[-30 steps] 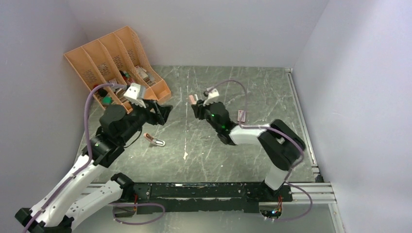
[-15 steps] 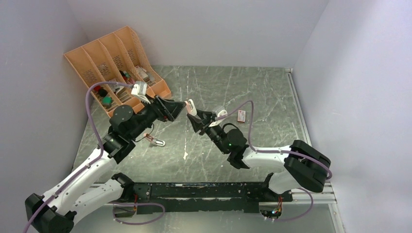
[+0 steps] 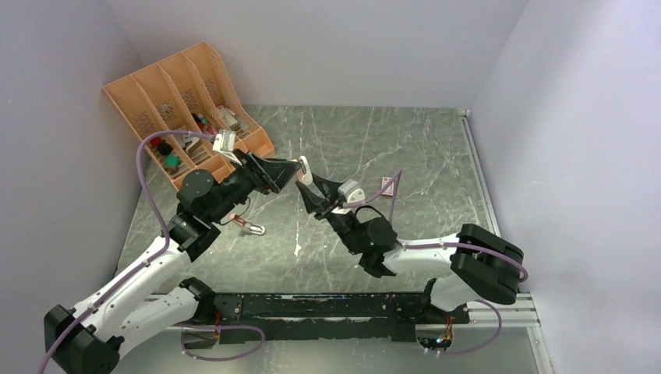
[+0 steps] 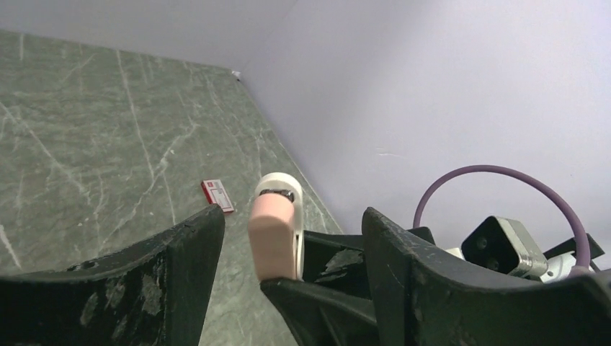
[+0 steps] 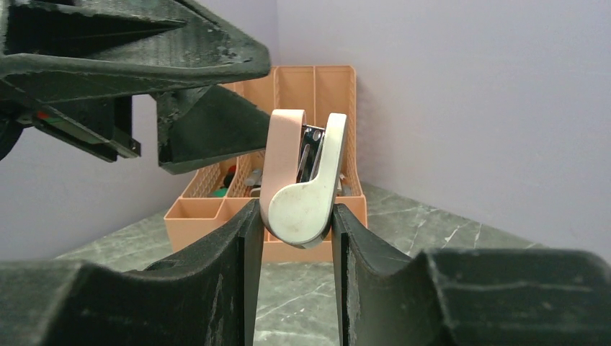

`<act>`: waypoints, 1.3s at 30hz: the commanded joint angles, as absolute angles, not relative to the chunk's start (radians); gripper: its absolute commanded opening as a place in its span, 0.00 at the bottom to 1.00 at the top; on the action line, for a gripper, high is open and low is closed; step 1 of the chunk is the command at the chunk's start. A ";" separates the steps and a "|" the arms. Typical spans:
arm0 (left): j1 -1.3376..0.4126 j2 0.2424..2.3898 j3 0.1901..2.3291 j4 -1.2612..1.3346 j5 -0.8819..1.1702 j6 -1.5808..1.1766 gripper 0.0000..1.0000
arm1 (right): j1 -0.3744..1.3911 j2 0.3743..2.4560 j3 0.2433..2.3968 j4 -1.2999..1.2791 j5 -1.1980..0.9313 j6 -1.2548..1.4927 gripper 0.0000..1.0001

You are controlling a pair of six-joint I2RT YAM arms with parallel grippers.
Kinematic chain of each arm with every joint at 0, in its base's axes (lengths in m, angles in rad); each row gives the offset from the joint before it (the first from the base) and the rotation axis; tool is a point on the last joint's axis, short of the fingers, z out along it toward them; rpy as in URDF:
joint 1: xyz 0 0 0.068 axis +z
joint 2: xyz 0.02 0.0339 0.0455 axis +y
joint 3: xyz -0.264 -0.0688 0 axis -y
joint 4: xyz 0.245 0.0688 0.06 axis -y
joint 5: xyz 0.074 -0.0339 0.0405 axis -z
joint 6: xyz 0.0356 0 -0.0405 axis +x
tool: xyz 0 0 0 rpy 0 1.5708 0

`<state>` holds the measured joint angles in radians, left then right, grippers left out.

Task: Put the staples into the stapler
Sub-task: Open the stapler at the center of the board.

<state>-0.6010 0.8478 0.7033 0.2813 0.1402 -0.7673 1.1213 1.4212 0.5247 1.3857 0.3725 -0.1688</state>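
Observation:
My right gripper [image 3: 316,188] [image 5: 295,213] is shut on the rounded hinge end of a pink-and-white stapler [image 3: 303,168] [image 5: 302,180] and holds it upright above the table's middle. The stapler's halves stand slightly apart, with metal showing between them. From the left, my left gripper [image 3: 293,173] [image 4: 288,220] is open, one finger on each side of the stapler's [image 4: 274,231] free end, neither touching it. The staples' red-and-white box [image 4: 217,195] [image 3: 386,185] lies flat on the table to the right, partly behind a cable in the top view. No loose staple strips show.
An orange desk organizer [image 3: 187,89] [image 5: 328,83] with several compartments of small items stands at the back left. A small pink-and-silver object [image 3: 249,227] lies on the table under my left arm. Grey walls close in the dark marbled table [image 3: 351,140].
My left gripper swung right to the table's middle. The right arm turned and carried the stapler slightly left, so its free end now sits between the left fingers.

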 commanded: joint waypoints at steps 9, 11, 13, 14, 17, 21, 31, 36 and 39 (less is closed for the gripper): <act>-0.596 0.882 0.705 0.371 0.242 -0.779 0.54 | 1.156 1.437 0.565 1.474 0.411 -0.248 0.24; -0.596 0.883 0.701 0.375 0.248 -0.779 0.49 | 1.158 1.439 0.569 1.473 0.417 -0.250 0.24; -0.595 0.885 0.696 0.380 0.254 -0.784 0.46 | 1.158 1.440 0.571 1.476 0.423 -0.251 0.24; -0.596 0.885 0.693 0.383 0.257 -0.787 0.45 | 1.158 1.440 0.571 1.476 0.425 -0.252 0.24; -0.596 0.885 0.687 0.386 0.262 -0.789 0.35 | 1.162 1.442 0.572 1.476 0.427 -0.255 0.24; -0.596 0.889 0.687 0.388 0.271 -0.790 0.20 | 1.165 1.444 0.574 1.472 0.426 -0.259 0.24; -0.595 0.874 0.716 0.329 0.249 -0.676 0.07 | 1.178 1.407 0.583 1.289 0.400 -0.280 0.65; -0.595 0.902 0.795 0.258 0.337 -0.505 0.07 | 1.179 1.334 0.530 1.213 0.364 -0.277 0.69; -0.594 0.908 0.844 0.174 0.400 -0.363 0.07 | 1.179 1.245 0.510 1.068 0.308 -0.259 0.69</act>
